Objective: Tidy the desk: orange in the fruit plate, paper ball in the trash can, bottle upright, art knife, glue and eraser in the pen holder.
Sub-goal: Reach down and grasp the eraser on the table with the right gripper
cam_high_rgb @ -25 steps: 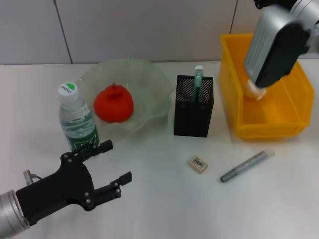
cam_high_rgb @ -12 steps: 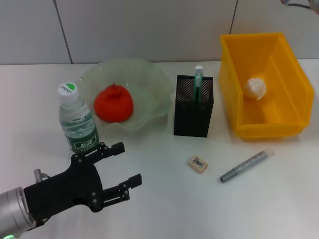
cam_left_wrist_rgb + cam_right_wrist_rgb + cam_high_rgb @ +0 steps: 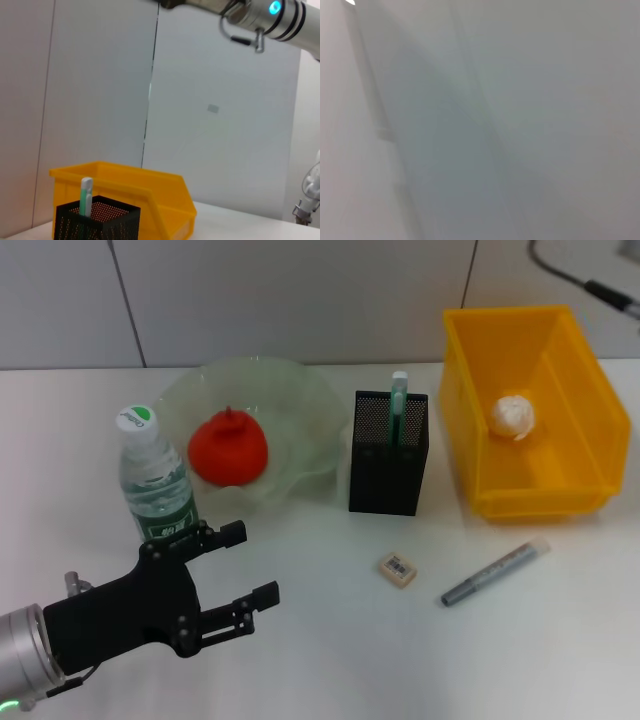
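The bottle (image 3: 155,480) stands upright at the left, by the green glass fruit plate (image 3: 300,390) that holds the orange (image 3: 228,448). In the yellow trash can (image 3: 470,390) lies the paper ball (image 3: 512,415). A green stick with a white tip (image 3: 399,400) pokes out of the black mesh pen holder (image 3: 388,465). The eraser (image 3: 398,569) and a grey pen-shaped art knife (image 3: 495,573) lie on the table in front. My left gripper (image 3: 250,562) hovers open just below the bottle, left of the eraser. The left wrist view shows the pen holder (image 3: 97,220) and the trash can (image 3: 150,200).
A white table top carries everything, with a pale panelled wall behind. The right arm (image 3: 260,15) is raised high, and only its cable (image 3: 590,285) shows at the top right of the head view. The right wrist view shows blank wall.
My right arm has lifted away from over the trash can and left the head view, with the paper ball lying inside. My left gripper has barely moved.
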Robot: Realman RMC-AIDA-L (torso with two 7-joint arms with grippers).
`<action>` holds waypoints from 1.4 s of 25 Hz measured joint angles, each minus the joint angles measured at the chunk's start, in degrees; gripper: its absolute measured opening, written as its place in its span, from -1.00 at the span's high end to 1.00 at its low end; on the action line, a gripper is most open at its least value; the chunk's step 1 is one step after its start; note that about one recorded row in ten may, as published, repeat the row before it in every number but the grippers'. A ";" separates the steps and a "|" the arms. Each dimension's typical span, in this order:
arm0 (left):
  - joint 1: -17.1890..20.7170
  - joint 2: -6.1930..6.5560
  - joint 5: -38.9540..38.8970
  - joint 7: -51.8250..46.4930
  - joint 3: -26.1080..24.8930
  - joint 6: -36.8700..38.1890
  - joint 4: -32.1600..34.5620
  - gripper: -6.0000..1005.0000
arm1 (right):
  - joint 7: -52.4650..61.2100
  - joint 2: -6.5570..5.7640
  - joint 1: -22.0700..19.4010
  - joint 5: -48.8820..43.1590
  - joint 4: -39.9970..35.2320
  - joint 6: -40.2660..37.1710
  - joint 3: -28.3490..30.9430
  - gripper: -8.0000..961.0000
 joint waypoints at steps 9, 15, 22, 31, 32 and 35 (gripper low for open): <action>-0.43 0.00 1.98 -0.43 -0.03 0.23 0.44 -0.59 | -2.11 -3.38 7.61 2.80 20.20 -39.93 20.19 -0.21; -0.61 0.12 4.93 -2.87 -0.06 0.41 1.06 -0.59 | 2.46 -6.22 9.95 -12.49 23.50 -45.07 21.63 -0.21; -0.65 0.20 6.31 -4.30 -0.06 0.55 1.94 -0.59 | 9.34 -6.34 17.17 -33.27 19.72 -48.79 21.12 -0.55; -0.64 0.76 7.97 -4.92 -0.06 0.35 2.62 -0.59 | 19.35 -3.22 32.84 -59.87 26.16 -53.25 21.04 -0.73; -0.64 0.80 8.01 -4.94 -0.06 0.34 2.64 -0.59 | 19.56 -2.71 34.27 -62.37 27.83 -53.05 21.03 -0.73; -0.64 0.86 8.01 -4.97 -0.05 0.31 2.65 -0.59 | 19.64 -1.41 37.50 -67.12 32.12 -51.23 20.98 -0.73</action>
